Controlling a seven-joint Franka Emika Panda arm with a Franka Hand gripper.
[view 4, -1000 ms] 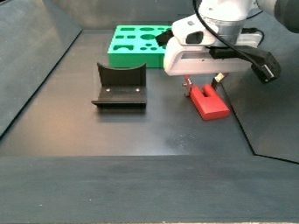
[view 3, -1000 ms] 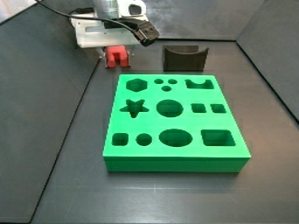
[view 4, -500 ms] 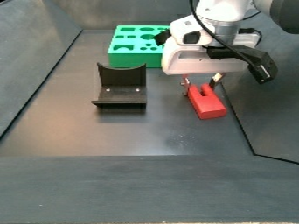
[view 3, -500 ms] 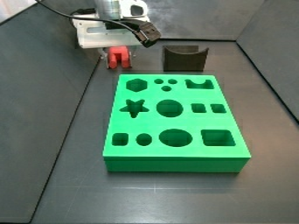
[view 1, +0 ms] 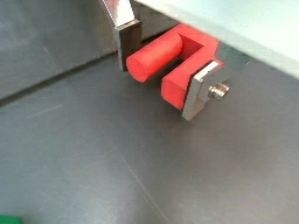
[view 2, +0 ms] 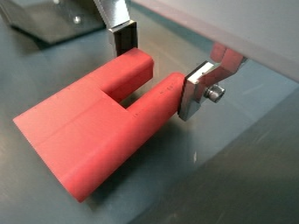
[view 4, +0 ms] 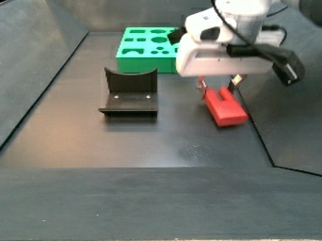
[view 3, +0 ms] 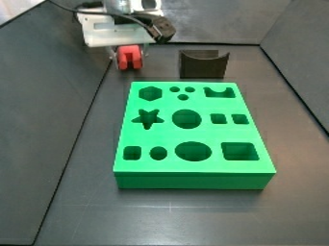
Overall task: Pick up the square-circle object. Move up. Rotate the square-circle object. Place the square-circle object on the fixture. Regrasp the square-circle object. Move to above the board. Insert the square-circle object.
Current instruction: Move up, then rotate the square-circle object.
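Note:
The square-circle object is a small red block with a round leg and a square leg, near the back left wall, left of the fixture. It also shows in a side view. The gripper is directly over it and shut on it. In both wrist views the silver fingers press the outer sides of the two legs, the gripper spanning the notch. The green board lies in front of the fixture, which is empty.
Dark walls close in the floor at the back and both sides; the left wall runs close beside the gripper. The board fills the middle. The white gripper body hides part of the floor behind the object.
The gripper has risen a little, and the red object has gone up with it. The board and the fixture have not moved.

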